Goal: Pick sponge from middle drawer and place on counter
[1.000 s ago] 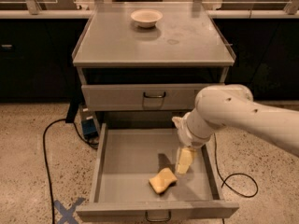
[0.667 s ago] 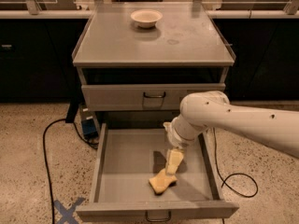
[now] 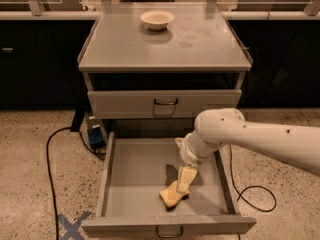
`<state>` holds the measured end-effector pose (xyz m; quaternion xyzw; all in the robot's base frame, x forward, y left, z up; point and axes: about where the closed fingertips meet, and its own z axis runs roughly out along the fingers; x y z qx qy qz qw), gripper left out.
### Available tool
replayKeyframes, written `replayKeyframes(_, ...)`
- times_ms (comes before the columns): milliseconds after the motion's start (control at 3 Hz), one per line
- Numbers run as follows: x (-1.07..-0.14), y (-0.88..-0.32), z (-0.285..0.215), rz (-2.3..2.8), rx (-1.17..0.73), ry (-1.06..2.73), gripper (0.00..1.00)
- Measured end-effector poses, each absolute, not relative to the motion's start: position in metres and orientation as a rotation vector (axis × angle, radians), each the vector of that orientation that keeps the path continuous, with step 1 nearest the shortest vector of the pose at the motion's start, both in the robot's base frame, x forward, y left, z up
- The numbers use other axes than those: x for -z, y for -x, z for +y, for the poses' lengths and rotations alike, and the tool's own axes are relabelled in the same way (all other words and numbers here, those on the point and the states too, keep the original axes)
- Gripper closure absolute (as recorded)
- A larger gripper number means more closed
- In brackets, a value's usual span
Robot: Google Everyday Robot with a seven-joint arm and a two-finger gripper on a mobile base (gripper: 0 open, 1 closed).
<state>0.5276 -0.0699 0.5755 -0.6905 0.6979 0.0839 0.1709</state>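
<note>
The yellow sponge point(image 3: 169, 197) lies on the floor of the open middle drawer point(image 3: 134, 176), near its front and a little right of centre. My gripper point(image 3: 186, 178) hangs from the white arm point(image 3: 250, 136) that comes in from the right. It points down into the drawer, and its tip touches or overlaps the sponge's upper right end. The grey counter point(image 3: 165, 46) is the cabinet top above the drawers.
A white bowl point(image 3: 157, 19) stands at the back of the counter. A closed drawer face with a black handle point(image 3: 165, 102) sits above the open drawer. Black cables point(image 3: 52, 149) and a blue box point(image 3: 95, 134) lie on the floor to the left. Dark benches stand behind.
The arm has swung left and lowered, bringing the gripper from the drawer's right side onto the sponge. The sponge has stayed in place.
</note>
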Motion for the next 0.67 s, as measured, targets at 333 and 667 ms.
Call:
replayKeyframes(333,-0.529,-0.522,-0.069,1.993,-0.305,1.931,0.00)
replayKeyframes(667,-0.482,-0.522,-0.066,2.011,-0.359,1.917,0.00)
